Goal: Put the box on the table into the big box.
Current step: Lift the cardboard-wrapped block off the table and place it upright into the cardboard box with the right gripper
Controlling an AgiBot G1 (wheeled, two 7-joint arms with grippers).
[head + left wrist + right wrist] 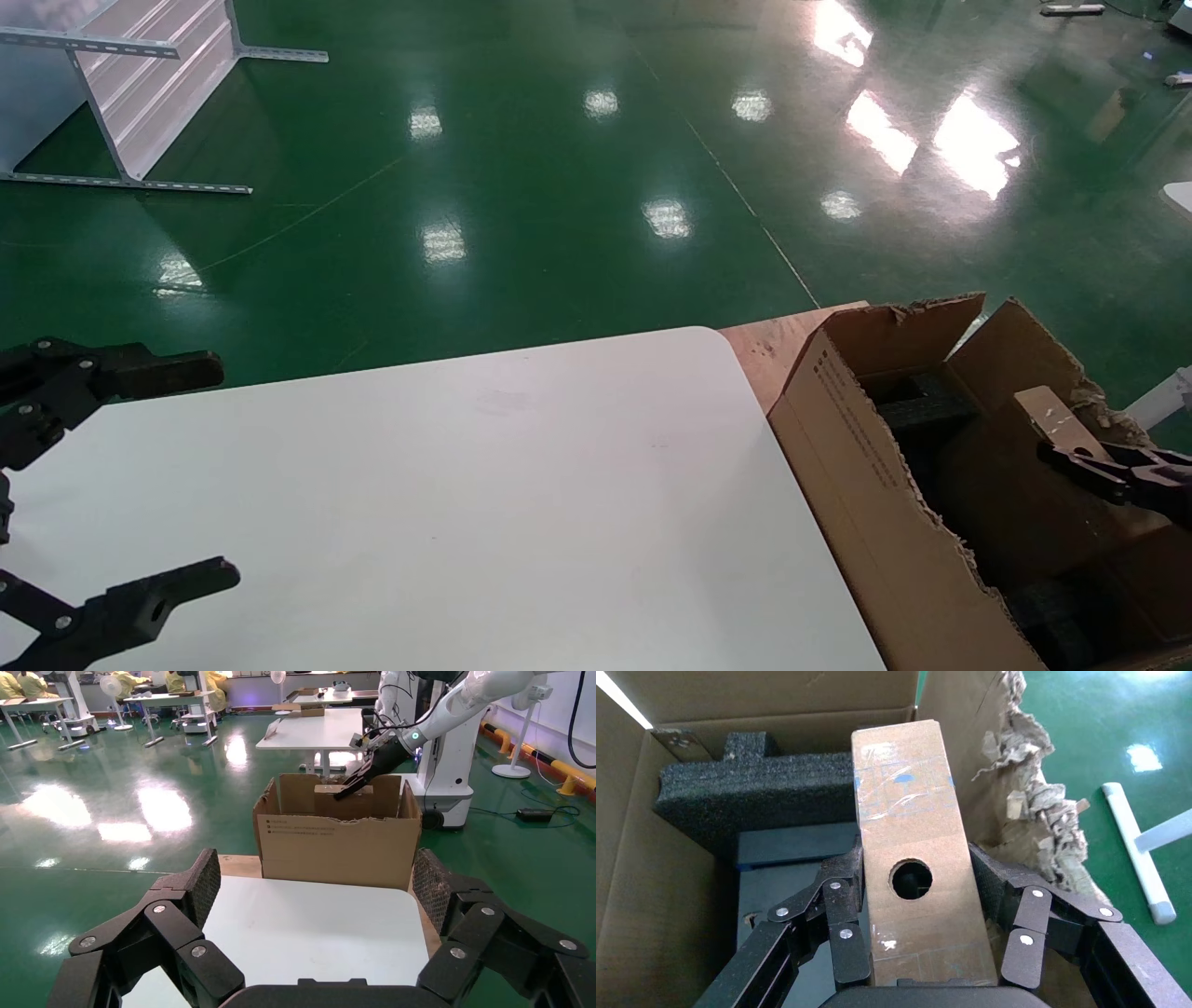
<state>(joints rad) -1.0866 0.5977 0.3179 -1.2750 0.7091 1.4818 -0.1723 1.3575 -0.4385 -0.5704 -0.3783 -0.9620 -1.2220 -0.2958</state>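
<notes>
The box, a small brown cardboard block with a round hole in its upward face and patches of clear tape, is clamped between the two fingers of the right gripper, one pad pressed against each long side. It is held within the open top of the big box, above black foam and a dark panel that line the interior; whether its underside touches anything below cannot be seen. In the head view the box shows as a tan strip within the carton's open top, with the right gripper partly cut off by the frame edge. The big box stands just beside the right edge of the table, its ragged torn flaps upright and small black print on the side facing the table. In the left wrist view the carton appears beyond the tabletop's far edge, and the box is half hidden behind its rim. The left gripper hovers over the near left part of the table, fingers spread wide and holding nothing. A glossy green floor surrounds the workspace.
</notes>
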